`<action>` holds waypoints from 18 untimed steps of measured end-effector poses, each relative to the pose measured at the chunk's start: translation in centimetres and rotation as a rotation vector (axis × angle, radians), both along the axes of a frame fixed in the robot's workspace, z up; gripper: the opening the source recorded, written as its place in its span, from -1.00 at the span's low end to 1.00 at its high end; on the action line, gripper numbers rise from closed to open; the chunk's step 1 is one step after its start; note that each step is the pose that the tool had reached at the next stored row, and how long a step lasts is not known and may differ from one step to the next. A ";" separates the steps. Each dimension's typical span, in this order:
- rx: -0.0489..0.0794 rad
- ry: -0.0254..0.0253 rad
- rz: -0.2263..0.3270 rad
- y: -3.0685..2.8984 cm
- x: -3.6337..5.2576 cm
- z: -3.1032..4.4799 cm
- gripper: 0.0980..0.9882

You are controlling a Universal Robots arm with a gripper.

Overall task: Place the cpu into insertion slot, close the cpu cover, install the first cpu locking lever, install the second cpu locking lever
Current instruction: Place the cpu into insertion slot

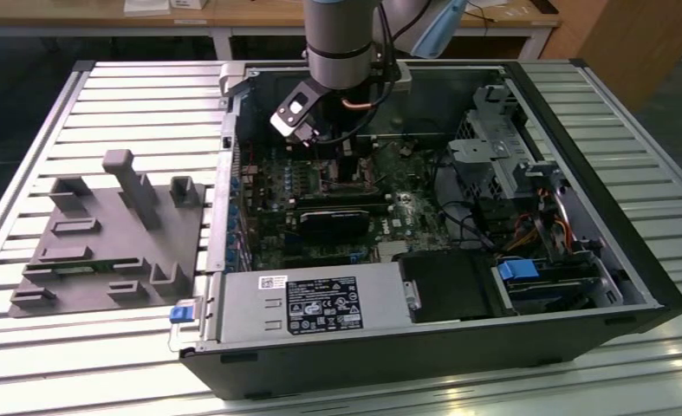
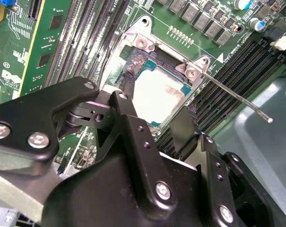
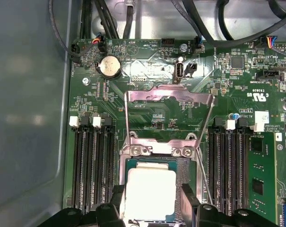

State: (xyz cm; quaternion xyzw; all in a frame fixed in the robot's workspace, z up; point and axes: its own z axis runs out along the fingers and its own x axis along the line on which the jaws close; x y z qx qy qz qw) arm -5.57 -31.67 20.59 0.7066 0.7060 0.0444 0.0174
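Note:
The cpu (image 3: 151, 189), a pale silver square, lies flat in the insertion slot (image 3: 182, 176) of the green motherboard (image 1: 317, 186). My gripper (image 3: 152, 202) reaches down into the case in the exterior view, and its two black fingers (image 2: 129, 87) hover open above opposite edges of the cpu (image 2: 159, 94), not touching it. The cpu cover (image 3: 169, 94), a silvery frame with a big window, stands raised on its hinge beyond the socket. One thin locking lever (image 2: 237, 97) sticks out loose beside the socket.
Long black memory slots (image 3: 93, 165) flank the socket, with a green memory module (image 3: 263, 179) in one. A power supply (image 1: 317, 303) and drive cage (image 1: 503, 143) crowd the open case. A grey fixture plate (image 1: 98, 234) lies at the exterior view's left.

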 end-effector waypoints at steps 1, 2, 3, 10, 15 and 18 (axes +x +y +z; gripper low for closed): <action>0.000 0.0000 0.000 0.00 0.00 0.00 0.08; 0.000 0.0000 0.000 0.00 0.00 0.00 0.08; 0.000 0.0000 0.000 0.00 0.00 0.00 0.11; -0.001 -0.0001 0.000 0.00 0.00 -0.36 0.24; -0.002 0.0000 0.000 0.00 0.00 -0.78 0.24; -0.003 -0.0001 0.000 0.00 0.00 -0.96 0.24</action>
